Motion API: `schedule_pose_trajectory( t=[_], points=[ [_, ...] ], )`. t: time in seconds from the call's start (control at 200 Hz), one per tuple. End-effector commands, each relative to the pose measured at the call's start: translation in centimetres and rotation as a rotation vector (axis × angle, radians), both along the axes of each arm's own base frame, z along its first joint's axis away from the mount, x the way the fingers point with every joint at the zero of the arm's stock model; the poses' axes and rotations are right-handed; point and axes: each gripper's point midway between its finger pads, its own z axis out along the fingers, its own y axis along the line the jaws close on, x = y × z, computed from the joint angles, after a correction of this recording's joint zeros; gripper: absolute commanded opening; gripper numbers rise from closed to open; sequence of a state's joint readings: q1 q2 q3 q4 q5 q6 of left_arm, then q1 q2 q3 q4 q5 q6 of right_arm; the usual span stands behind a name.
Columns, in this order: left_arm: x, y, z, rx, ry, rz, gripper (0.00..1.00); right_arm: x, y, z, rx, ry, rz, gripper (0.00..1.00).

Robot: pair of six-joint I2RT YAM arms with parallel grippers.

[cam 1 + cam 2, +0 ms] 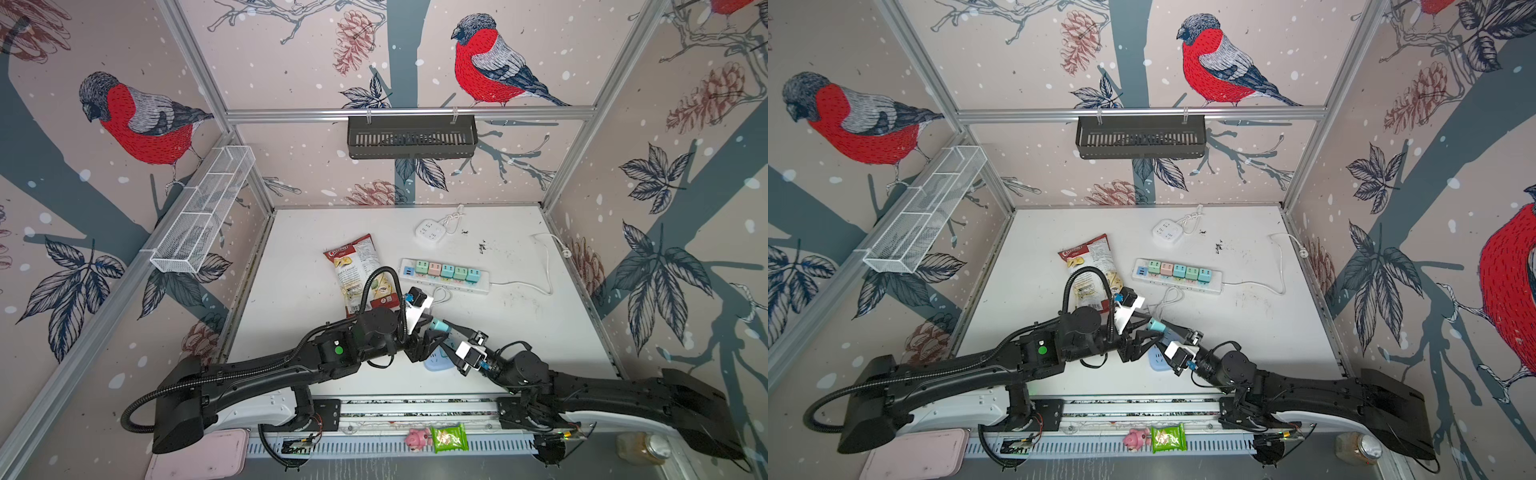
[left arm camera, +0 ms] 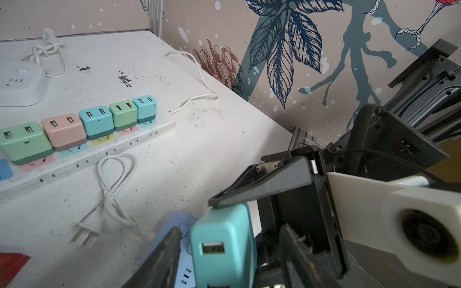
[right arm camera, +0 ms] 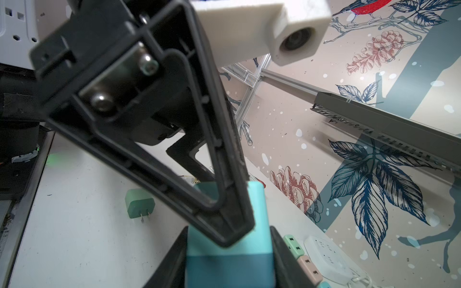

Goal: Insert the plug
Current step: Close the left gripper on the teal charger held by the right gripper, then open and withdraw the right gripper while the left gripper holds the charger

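In both top views the plug [image 1: 439, 326] was low in the centre of the frame, above the blue strip [image 1: 436, 365] on the worktop [image 1: 532, 332]. We saw the right hand [image 3: 229, 249] pinching it. The left hand [image 2: 229, 232] stood spread around it, with a gap on one side.

Teal plug [image 1: 439, 325] [image 2: 222, 244] [image 3: 257, 214]: cube charger, pale teal body, darker band at one end, USB port on one face. Off table [image 1: 519, 332], tipped on side, clamped between right gripper [image 3: 229, 264] fingers; prongs not visible. Hangs well above pale blue socket block [image 1: 436, 366] [image 2: 172, 222]: rounded, flat near table's front edge, about mid-width, slots facing up, mostly hidden. White power strip [image 1: 482, 289] [image 2: 99, 154]: mid-table, toward right edge, slightly angled; five pastel chargers [image 2: 96, 122] seated in row, green, pink, teal, green, teal; front slots bare.
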State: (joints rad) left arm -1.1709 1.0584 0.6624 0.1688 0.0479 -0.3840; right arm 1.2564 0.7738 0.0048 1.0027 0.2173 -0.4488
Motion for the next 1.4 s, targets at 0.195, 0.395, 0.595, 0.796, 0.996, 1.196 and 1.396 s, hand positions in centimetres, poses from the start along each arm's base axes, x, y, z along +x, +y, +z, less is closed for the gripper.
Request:
schedule_pose_trajectory(
  t=[0.195,0.395,0.595,0.796,0.996,1.196,1.396],
  points=[
    [-0.1,-0.7,0.1,0.007,-0.010,-0.029,0.47,-0.2,-0.3,-0.3,0.005,-0.018,-0.002,0.10],
    [-0.5,-0.9,-0.3,0.015,0.005,-0.046,0.42,0.2,-0.4,-0.3,0.008,-0.019,-0.027,0.10],
    [-0.4,-0.9,-0.6,0.029,0.008,-0.047,0.46,0.3,-0.4,-0.2,0.011,-0.022,-0.033,0.10],
    [-0.8,-1.4,-1.1,0.043,0.014,-0.081,0.38,0.5,-0.6,-0.1,0.017,-0.022,-0.052,0.12],
    [-0.7,-1.5,-0.9,0.057,0.000,-0.080,0.07,0.8,-0.7,-0.2,0.019,-0.009,-0.065,0.33],
    [1.1,0.2,-0.8,0.077,-0.056,-0.001,0.00,2.1,-1.5,-0.6,0.008,0.008,-0.132,0.57],
    [4.3,3.8,-1.1,0.086,-0.115,0.129,0.00,4.0,-3.7,-0.6,0.068,0.051,-0.202,0.67]
  ],
)
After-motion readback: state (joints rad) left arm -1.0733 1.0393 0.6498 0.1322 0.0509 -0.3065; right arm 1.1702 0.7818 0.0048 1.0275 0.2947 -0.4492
